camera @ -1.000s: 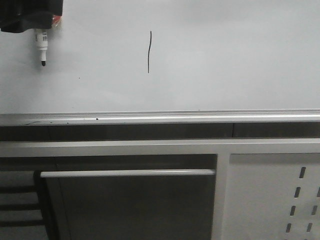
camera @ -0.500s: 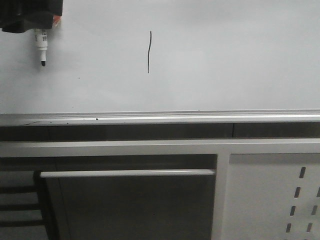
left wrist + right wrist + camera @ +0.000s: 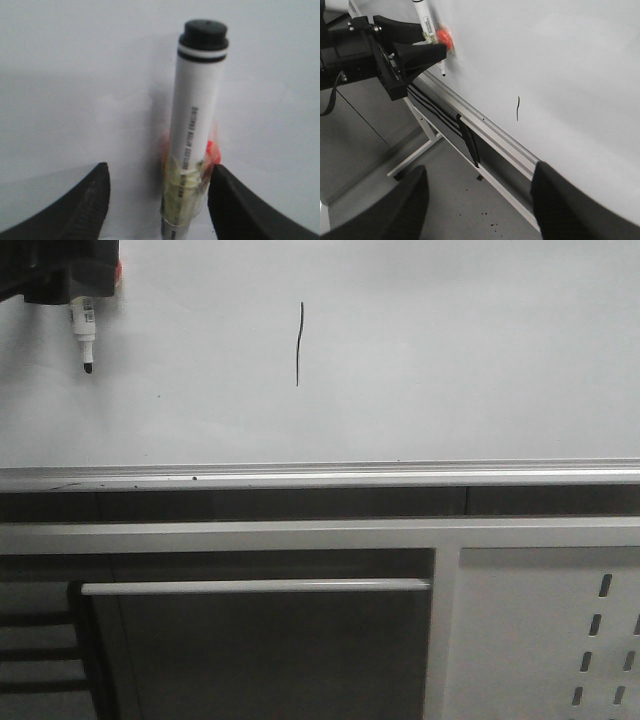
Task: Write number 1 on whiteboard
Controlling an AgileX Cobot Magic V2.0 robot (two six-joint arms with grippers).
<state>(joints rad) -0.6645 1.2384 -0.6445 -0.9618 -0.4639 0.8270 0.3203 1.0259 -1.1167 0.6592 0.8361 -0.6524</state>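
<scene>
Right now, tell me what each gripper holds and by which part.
Left gripper holds nothing; its fingers are open around the marker's taped lower barrel, tip pointing down off the whiteboard. Right gripper holds nothing.

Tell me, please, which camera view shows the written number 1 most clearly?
The front view: the number 1 appears there as a sharp black stroke on the whiteboard, seen head-on. The right wrist view shows it small and from an angle. The left wrist view shows only the marker, not the stroke.

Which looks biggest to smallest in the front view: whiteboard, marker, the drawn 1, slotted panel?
1. whiteboard
2. slotted panel, cut off by the frame edge
3. number 1
4. marker, only slightly shorter than the stroke in its visible part; its upper end is hidden by the left gripper.
</scene>
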